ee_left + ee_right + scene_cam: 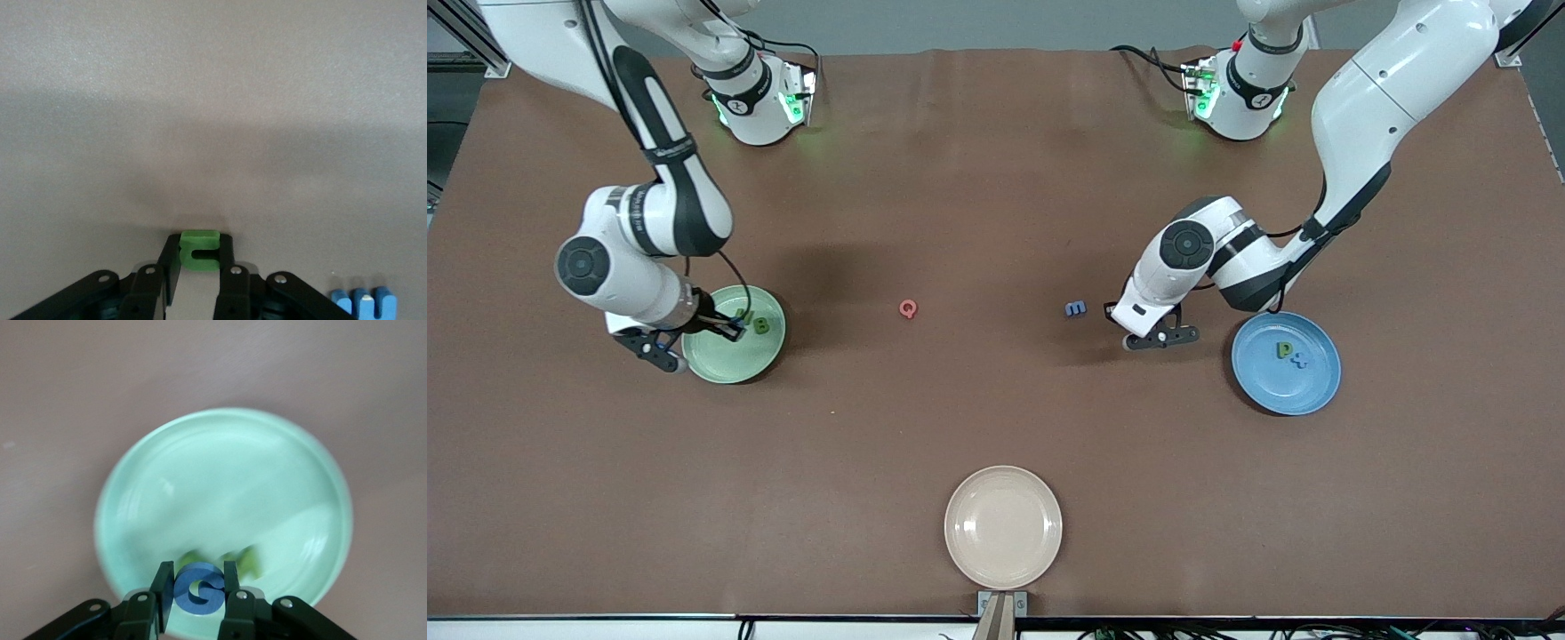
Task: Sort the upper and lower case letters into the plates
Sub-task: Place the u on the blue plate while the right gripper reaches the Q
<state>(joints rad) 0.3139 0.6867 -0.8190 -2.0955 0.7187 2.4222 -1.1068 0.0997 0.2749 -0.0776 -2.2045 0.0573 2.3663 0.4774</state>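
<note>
Though half-hidden by jaws, blue G [198, 589].

The whole counter [996, 427] is taken in from a high front camera facing the arm bases. Each wrist camera is aimed down, close past its end effector. The pale green plate [734, 335] is shared by the front and right wrist [223, 520] views.

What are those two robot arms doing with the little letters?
They are sorting foam letters into plates. The right gripper hangs over the pale green round plate, fingers shut on a blue letter G. The left gripper is down at the brown table, fingers shut on a small green letter, beside a blue letter m. A red letter Q waits mid-table. The blue round plate already holds letters.
</note>
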